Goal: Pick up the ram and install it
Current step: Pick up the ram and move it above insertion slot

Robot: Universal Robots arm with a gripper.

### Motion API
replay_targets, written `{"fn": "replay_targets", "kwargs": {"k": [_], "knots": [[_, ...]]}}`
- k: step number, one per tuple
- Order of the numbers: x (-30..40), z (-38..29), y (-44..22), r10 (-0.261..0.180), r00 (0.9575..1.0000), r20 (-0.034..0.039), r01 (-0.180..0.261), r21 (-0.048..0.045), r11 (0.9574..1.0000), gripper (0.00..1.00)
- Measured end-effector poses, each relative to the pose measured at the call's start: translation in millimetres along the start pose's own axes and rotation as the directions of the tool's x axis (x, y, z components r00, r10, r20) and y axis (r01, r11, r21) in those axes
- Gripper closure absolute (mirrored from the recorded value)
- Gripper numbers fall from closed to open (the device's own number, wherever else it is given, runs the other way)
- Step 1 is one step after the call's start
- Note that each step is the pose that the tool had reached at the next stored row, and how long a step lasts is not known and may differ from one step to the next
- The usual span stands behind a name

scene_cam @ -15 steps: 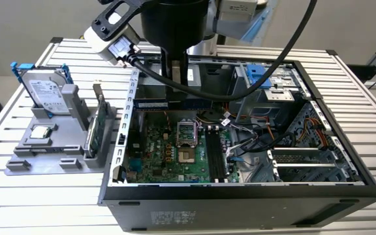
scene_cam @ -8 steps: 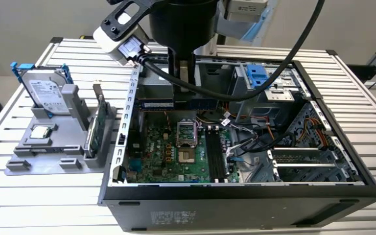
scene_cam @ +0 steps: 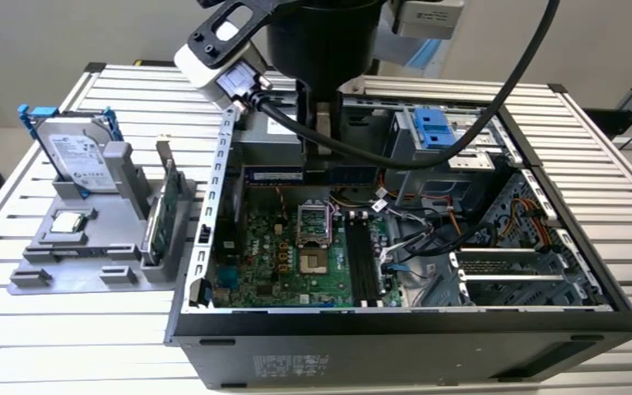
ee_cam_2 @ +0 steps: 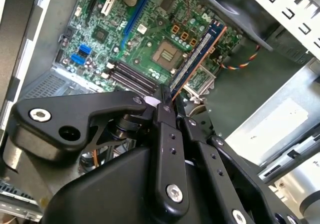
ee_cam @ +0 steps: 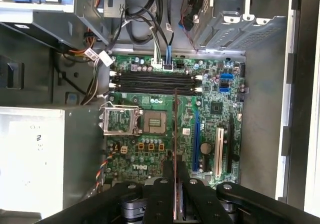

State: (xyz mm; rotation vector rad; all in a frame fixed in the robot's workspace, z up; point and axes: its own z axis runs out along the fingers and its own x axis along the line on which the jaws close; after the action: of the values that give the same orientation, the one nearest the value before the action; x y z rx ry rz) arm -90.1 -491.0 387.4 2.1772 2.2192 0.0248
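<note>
Exterior view looks steeply down from afar, motherboard [scene_cam: 294,251] near 6 o'clock; both wrist views peer closely down, sharing it

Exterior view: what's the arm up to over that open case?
The arm's tool is shut on the ram, holding it above the motherboard inside the open computer case. The black memory slots are empty, so the ram is not installed yet.

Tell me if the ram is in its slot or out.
Out. The gripper holds the ram over the board; the slots are empty.
</note>
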Motion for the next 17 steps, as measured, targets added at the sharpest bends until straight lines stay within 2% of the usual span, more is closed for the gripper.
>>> {"fn": "replay_targets", "kwargs": {"k": [17], "knots": [[-0.4, 0.7, 19.4, 0.015, 0.9999, 0.0005, -0.015, 0.0002, 0.9999, 1.0]]}}
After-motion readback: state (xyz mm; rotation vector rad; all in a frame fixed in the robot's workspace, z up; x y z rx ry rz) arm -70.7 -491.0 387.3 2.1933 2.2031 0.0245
